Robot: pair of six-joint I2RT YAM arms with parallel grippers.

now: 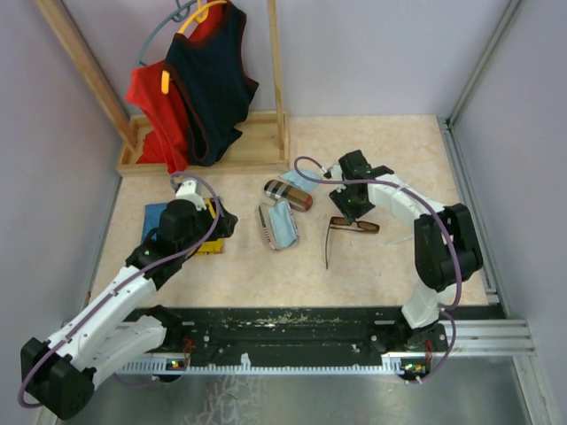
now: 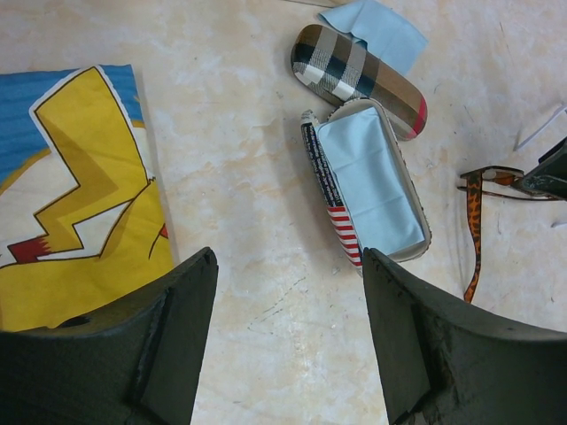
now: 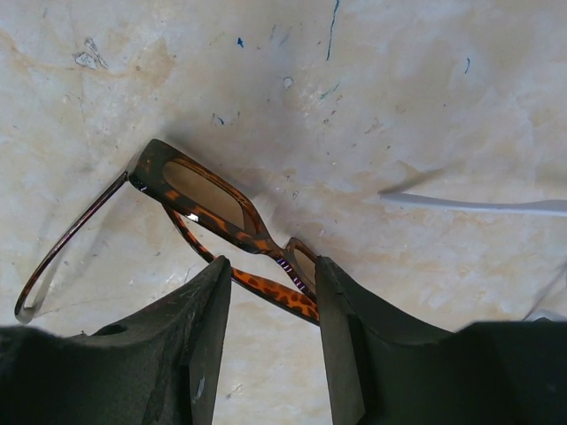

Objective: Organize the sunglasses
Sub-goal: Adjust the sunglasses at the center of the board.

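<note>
Top view. The brown sunglasses [image 1: 354, 226] lie on the beige worktop [image 1: 266, 274], right of centre, directly under the right tool [image 1: 353, 202]. They are near the open flag-print case [image 1: 266, 226] but apart from it.

Right wrist view. I see a rectangular frame mottled orange and dark brown, like tortoiseshell, with dark amber lenses. One temple is unfolded and runs away from the front to a curved tip. The other is folded and crosses behind the front. The right tool's jaws stand partly apart and straddle the frame near the bridge. The folded temple passes through the gap. I cannot tell whether either pad touches it. A thin pale strip [image 3: 478, 205] lies on the worktop just beyond; I cannot tell what it belongs to.

Left wrist view. The left tool [image 2: 291, 261] is wide open with only bare worktop between its fingers. It hangs beside a blue-and-yellow cartoon-print cloth [image 2: 80, 195]. Ahead of it, the flag-print case lies open with a light-blue cloth [image 2: 372, 181] lining it. The closed plaid case [image 2: 359, 75] lies just beyond, resting on a second light-blue cloth [image 2: 381, 31].
</note>
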